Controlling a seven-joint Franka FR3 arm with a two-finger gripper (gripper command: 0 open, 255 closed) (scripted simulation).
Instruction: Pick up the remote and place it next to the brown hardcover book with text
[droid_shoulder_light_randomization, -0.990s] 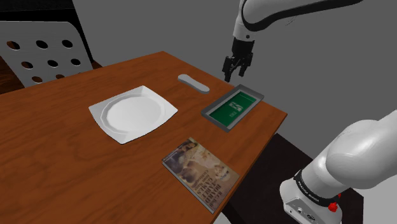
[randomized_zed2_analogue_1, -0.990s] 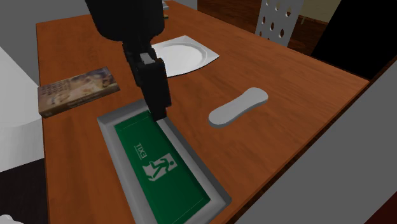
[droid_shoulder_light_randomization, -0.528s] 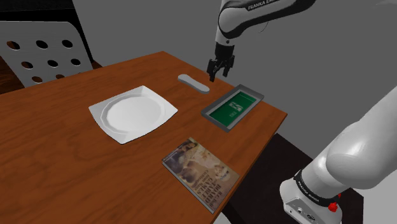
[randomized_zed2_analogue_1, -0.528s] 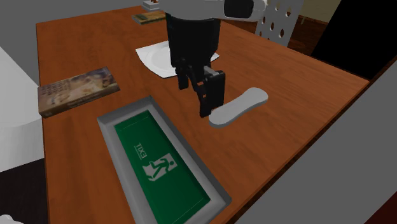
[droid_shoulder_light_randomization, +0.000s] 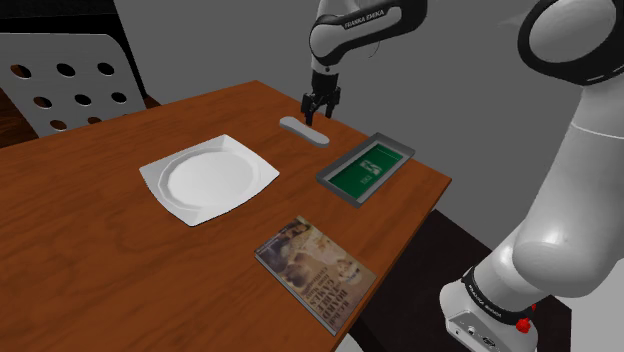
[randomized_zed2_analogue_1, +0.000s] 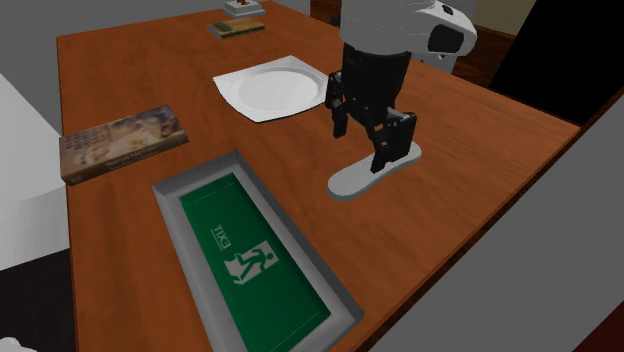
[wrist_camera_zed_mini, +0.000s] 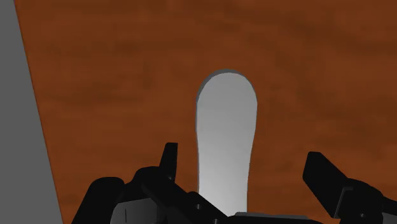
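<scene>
One hand (wrist_camera_zed_mini: 242, 159), open and empty, over one grey remote (wrist_camera_zed_mini: 226, 133), one plate (droid_shoulder_light_randomization: 160, 172), one tray (randomized_zed2_analogue_1: 188, 258)

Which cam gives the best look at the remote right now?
Wrist view: the grey remote lies lengthwise between the open jaws, untouched. Second exterior view: the gripper hides part of it. Shoulder view: small, just under the gripper.

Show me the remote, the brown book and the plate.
remote (droid_shoulder_light_randomization: 298, 128): shoulder view, its middle
brown book (droid_shoulder_light_randomization: 315, 270): shoulder view, middle of its cover
white plate (droid_shoulder_light_randomization: 208, 178): shoulder view, its bare centre
</scene>
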